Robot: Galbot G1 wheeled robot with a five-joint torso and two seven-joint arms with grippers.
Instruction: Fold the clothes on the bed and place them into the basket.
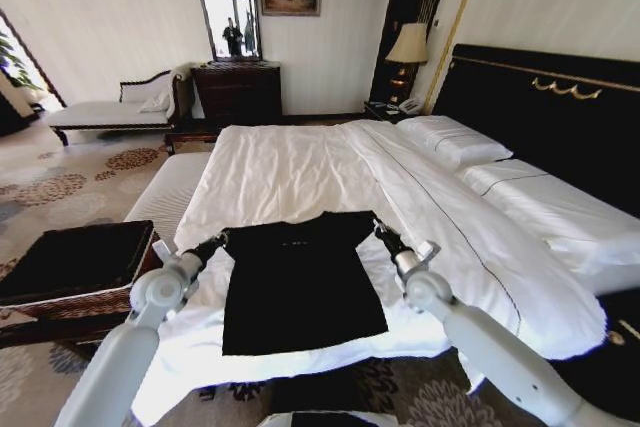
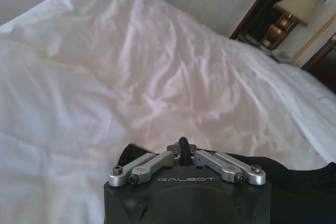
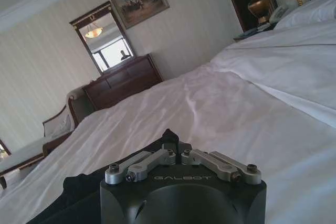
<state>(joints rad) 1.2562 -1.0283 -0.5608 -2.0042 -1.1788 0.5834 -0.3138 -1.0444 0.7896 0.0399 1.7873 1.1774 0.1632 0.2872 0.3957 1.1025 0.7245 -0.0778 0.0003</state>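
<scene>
A: From the head view, where does the black top [image 1: 300, 282] lie?

B: Only partly on the bed [image 1: 300, 172], near its foot, sleeves held up toward the bed's far side. The left gripper [image 1: 220, 241] sits at one sleeve and the right gripper [image 1: 381, 232] at the other, I judge so a fold can be carried evenly from both sides. The basket [image 1: 75, 282] stands on a dark bench to the robot's left, just beside the bed's foot and handy for the drop once the folding is done.

A: And the left wrist view?

B: The left gripper [image 2: 183, 144] has its linkage drawn in, fingers pinched together on dark cloth [image 2: 294, 174] against the white sheet [image 2: 131, 66].

A: The right wrist view?

B: Much the same: the right gripper [image 3: 171, 137] looks clamped on a peak of the black top [image 3: 79, 192], though the fingertips are partly hidden, so that is probable rather than plain. The folding seems barely begun.
</scene>
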